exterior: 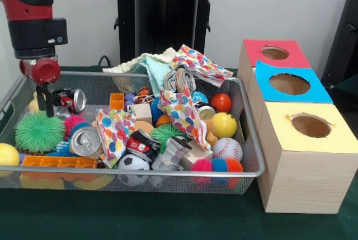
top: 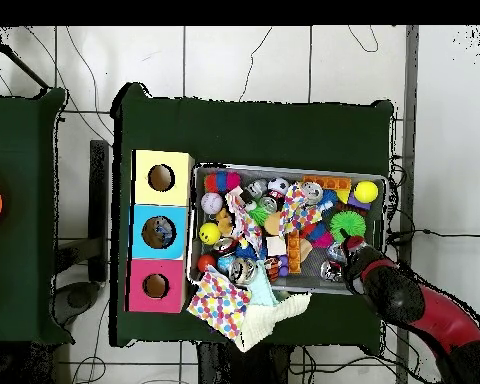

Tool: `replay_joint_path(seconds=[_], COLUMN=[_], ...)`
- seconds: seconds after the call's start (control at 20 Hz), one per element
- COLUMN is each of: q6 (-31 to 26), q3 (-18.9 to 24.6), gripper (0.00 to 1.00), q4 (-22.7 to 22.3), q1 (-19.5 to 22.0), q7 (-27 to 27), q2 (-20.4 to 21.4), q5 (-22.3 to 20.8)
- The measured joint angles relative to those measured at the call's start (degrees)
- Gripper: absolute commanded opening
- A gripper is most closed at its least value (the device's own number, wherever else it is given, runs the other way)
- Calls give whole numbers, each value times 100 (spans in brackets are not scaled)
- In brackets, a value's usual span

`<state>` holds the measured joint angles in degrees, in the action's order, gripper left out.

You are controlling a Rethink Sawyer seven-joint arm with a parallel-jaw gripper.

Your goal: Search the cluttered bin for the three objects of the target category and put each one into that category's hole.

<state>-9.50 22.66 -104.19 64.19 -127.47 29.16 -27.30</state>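
The arm reaches down into the left end of the wire bin (exterior: 246,111), and its gripper (exterior: 49,104) sits at the back edge of a green spiky ball, short of a crushed red can (exterior: 71,99) lying near the back wall; the fingers are too dark and thin against the mesh for me to tell how far apart they stand or whether they have hold of anything. A second can (exterior: 85,141), silver end up, lies just in front, beside the green spiky ball (exterior: 38,131). More cans show mid-bin among a polka-dot cloth (exterior: 182,110), a baseball (exterior: 227,149) and a yellow ball (exterior: 224,124). Beside the bin stand three boxes with holes: red (exterior: 274,53), blue (exterior: 290,84), yellow (exterior: 311,126).
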Motion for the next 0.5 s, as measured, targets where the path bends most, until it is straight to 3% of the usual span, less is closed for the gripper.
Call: replay_joint_path(seconds=[0.5], q6=[0], q3=[0], gripper=[100], q4=[-2], q1=[63], q7=[0], q2=[-1], q5=[0])
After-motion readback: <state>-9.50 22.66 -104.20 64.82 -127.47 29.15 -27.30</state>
